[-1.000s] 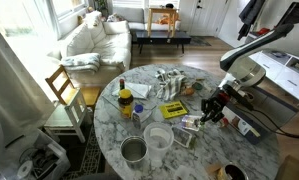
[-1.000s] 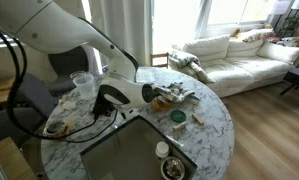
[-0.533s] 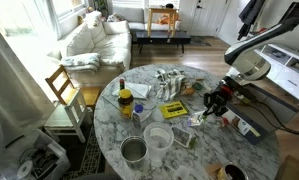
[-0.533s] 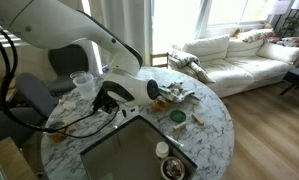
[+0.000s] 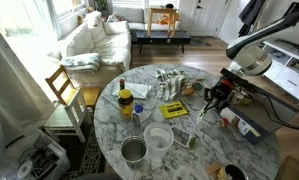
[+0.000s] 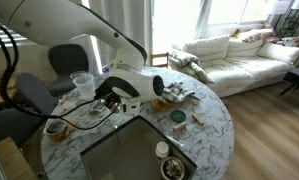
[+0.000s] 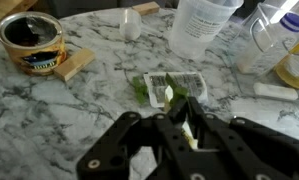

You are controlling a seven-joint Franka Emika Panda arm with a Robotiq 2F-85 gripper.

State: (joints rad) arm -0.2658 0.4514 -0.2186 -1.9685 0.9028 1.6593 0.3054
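Wrist view has the gripper (image 7: 181,118) at the bottom edge. Its black fingers (image 7: 201,112) stand near together with a thin pale strip between them, but I cannot tell if they clamp it. Just beyond the fingers a small green and white packet (image 7: 169,88) lies flat on the desk (image 7: 79,110). Only this view shows the packet clearly. In both exterior views the gripper (image 5: 213,100) (image 6: 109,95) hangs a little above the desk (image 5: 204,150), and the packet is too small to tell there.

Left of the packet in the wrist view stands an open tin (image 7: 34,42) with something dark inside, beside a wooden block (image 7: 77,62). Behind the packet is a clear plastic cup (image 7: 199,25), and at the right edge a bottle (image 7: 289,50) with yellow liquid. In an exterior view a metal pot (image 5: 135,150) and a clear tub (image 5: 159,138) stand near the front edge; what is in them I cannot see.

The desk is round, with a grey-veined marble top (image 6: 214,125). A white sofa (image 5: 94,40) (image 6: 239,55) stands beyond it on a wooden floor (image 6: 269,130), and a wooden chair (image 5: 64,90) is beside the desk.
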